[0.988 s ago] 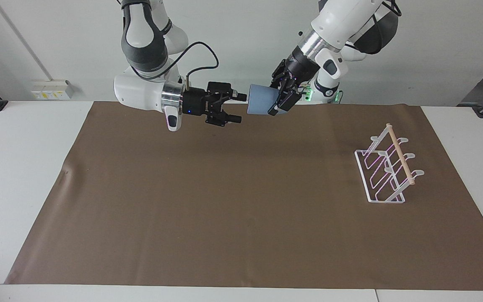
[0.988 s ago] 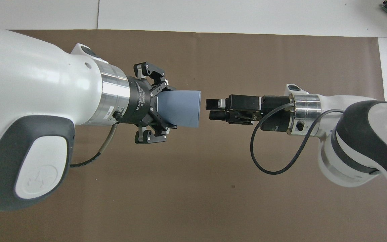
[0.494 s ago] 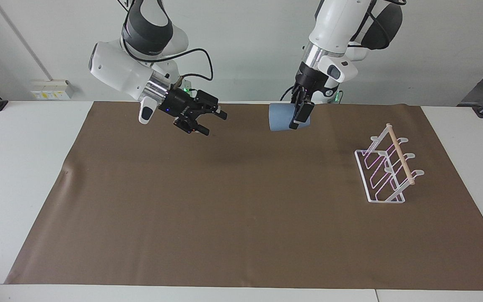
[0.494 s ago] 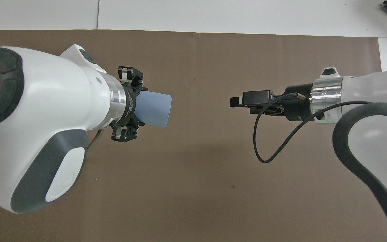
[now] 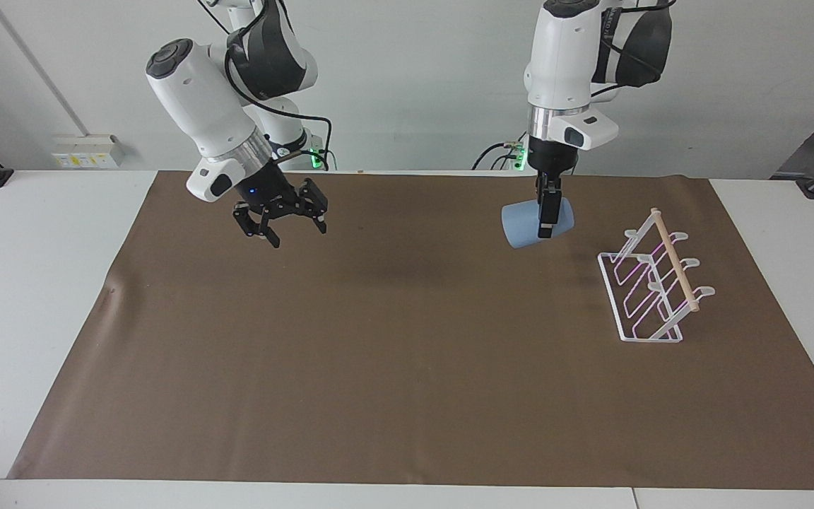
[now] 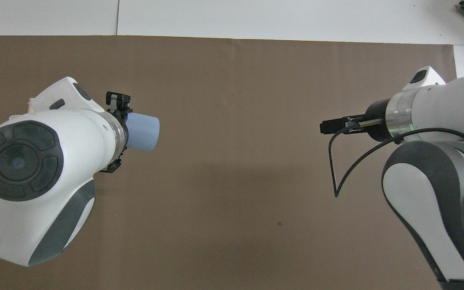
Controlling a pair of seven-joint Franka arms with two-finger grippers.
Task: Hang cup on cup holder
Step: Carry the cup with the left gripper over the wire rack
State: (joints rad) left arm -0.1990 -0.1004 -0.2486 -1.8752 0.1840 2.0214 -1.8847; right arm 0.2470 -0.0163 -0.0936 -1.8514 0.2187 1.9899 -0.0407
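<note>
My left gripper (image 5: 547,218) points down and is shut on the light-blue cup (image 5: 522,227). It holds the cup on its side, well above the brown mat. The cup's wide rim faces the right arm's end of the table. The cup also shows in the overhead view (image 6: 144,131), sticking out from the left gripper (image 6: 125,131). The white cup holder (image 5: 651,286), with pink prongs and a wooden dowel, stands on the mat close beside the cup, toward the left arm's end. My right gripper (image 5: 297,232) is open and empty over the mat near the right arm's end; it also shows in the overhead view (image 6: 328,127).
The brown mat (image 5: 379,353) covers most of the white table (image 5: 25,283). In the overhead view the left arm covers the cup holder almost wholly. A black cable (image 6: 336,169) loops under the right wrist.
My left gripper has swung the cup away from the right gripper, down and toward the cup holder. My right gripper has drawn back toward its own end of the table and tilted downward.
</note>
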